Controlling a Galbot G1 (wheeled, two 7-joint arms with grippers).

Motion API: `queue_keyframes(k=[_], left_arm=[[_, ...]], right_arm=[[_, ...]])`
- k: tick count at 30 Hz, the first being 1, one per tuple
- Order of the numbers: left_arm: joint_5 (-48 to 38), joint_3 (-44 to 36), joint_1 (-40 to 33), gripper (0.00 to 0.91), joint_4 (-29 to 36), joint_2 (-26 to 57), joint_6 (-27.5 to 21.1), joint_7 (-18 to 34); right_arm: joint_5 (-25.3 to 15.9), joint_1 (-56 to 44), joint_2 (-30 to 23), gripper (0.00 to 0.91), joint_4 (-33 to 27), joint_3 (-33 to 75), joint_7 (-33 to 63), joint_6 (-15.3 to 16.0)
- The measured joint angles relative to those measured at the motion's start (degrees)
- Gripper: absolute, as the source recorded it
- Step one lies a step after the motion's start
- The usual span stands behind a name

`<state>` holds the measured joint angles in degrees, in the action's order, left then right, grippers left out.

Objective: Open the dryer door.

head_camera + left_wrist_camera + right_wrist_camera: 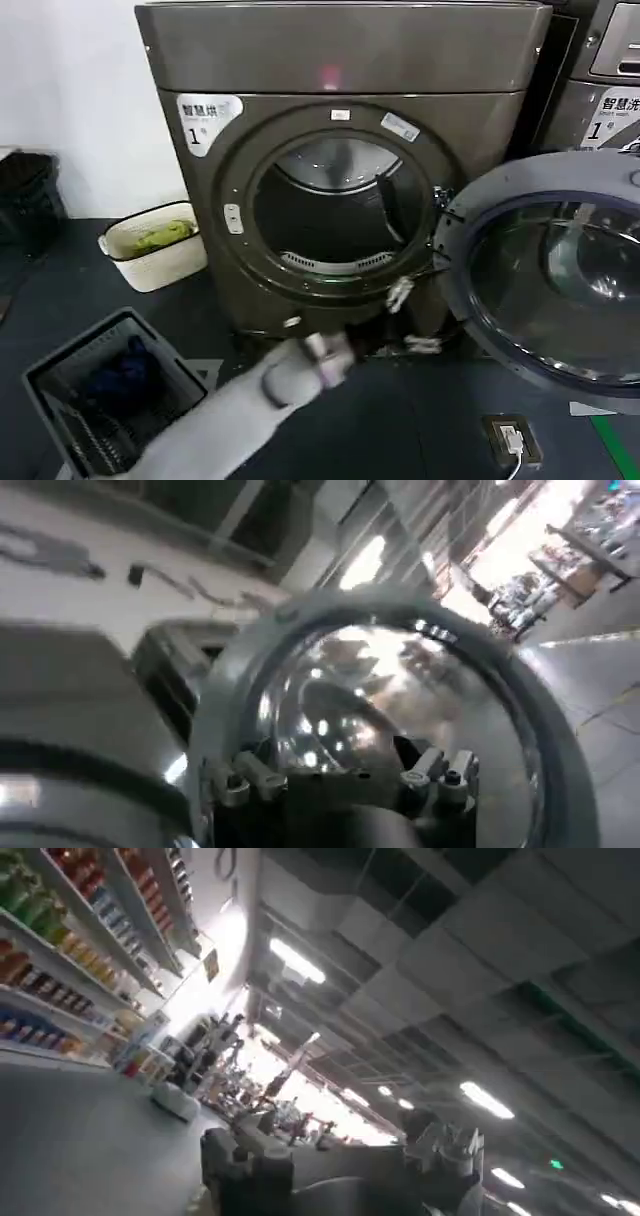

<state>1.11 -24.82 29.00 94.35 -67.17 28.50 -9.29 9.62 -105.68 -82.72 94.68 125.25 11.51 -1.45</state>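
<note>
My left arm comes up from the lower edge of the head view, and motion blur smears its gripper (400, 318) so badly that I cannot tell there whether the fingers stand apart or closed. From the left wrist camera I see two finger bases low in the picture, and the dark tips are in view, standing apart. My right gripper (340, 1168) appears from its own wrist camera, pointed up at a ceiling with strip lights and shelves; its fingertips are in view too, standing apart.

The dryer door (545, 285) hangs swung wide open on the right side of the dryer (340, 60), its grey inner face and domed glass turned toward me, its right part cut off by the picture edge. The left gripper sits low in front of the drum opening (325, 215), just beside the door's hinge side; whether it touches the door I cannot tell.

On the floor by the dryer's left side stand a cream tub (150, 245) and a dark basket (95, 395), the basket partly hidden behind my arm.
</note>
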Motion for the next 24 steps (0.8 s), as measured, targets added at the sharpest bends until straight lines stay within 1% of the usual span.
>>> queue_keyframes(k=[3, 6, 8, 11, 13, 16, 18, 19, 22, 24], left_arm=[[-0.11, 1.84, 2.31, 0.907, 4.31, 5.66, 0.37, -0.02], [-1.19, 5.45, 5.66, 0.907, 7.97, 12.28, 0.15, 0.01], [-1.49, 8.62, 8.13, 0.907, 10.33, 16.37, -0.21, 0.01], [-2.22, 14.62, 13.35, 0.907, 13.85, 22.45, -2.57, 0.02], [-4.06, 18.88, 17.61, 0.907, 16.14, 26.23, -5.39, 0.47], [-9.24, 24.56, 23.19, 0.907, 19.45, 30.83, -11.84, 2.12], [-13.8, 27.71, 25.99, 0.907, 21.65, 33.78, -17.77, 5.08], [-16.53, 29.01, 26.83, 0.907, 22.85, 35.11, -21.37, 6.73], [-26.44, 32.24, 27.76, 0.907, 26.1, 37.81, -34.24, 12.83], [-35.51, 34.5, 27.79, 0.907, 28.04, 38.35, -43.41, 17.36]], right_arm=[[-0.06, 0.54, 0.65, 0.907, 0.24, -1.22, -0.03, 0.02], [-0.09, 1.11, 1.33, 0.907, 0.9, -2.57, -0.03, 0.06], [-0.06, 1.61, 1.84, 0.907, 1.39, -3.55, -0.03, 0.82], [0.1, 2.44, 2.56, 0.907, 2.33, -5.08, -0.02, 1.63], [1.18, 2.92, 2.75, 0.907, 2.8, -5.98, 0.01, 2.44], [3.2, 3.55, 3.02, 0.907, 3.82, -7.11, -0.13, 3.26], [3.58, 3.85, 3.37, 0.907, 4.11, -7.56, -0.39, 3.41], [3.65, 3.92, 3.53, 0.907, 4.11, -7.81, -0.47, 3.41], [4.07, 4.25, 3.79, 0.907, 3.79, -8.42, -0.59, 3.15], [4.12, 4.5, 3.8, 0.907, 3.47, -8.89, -0.62, 2.89]])
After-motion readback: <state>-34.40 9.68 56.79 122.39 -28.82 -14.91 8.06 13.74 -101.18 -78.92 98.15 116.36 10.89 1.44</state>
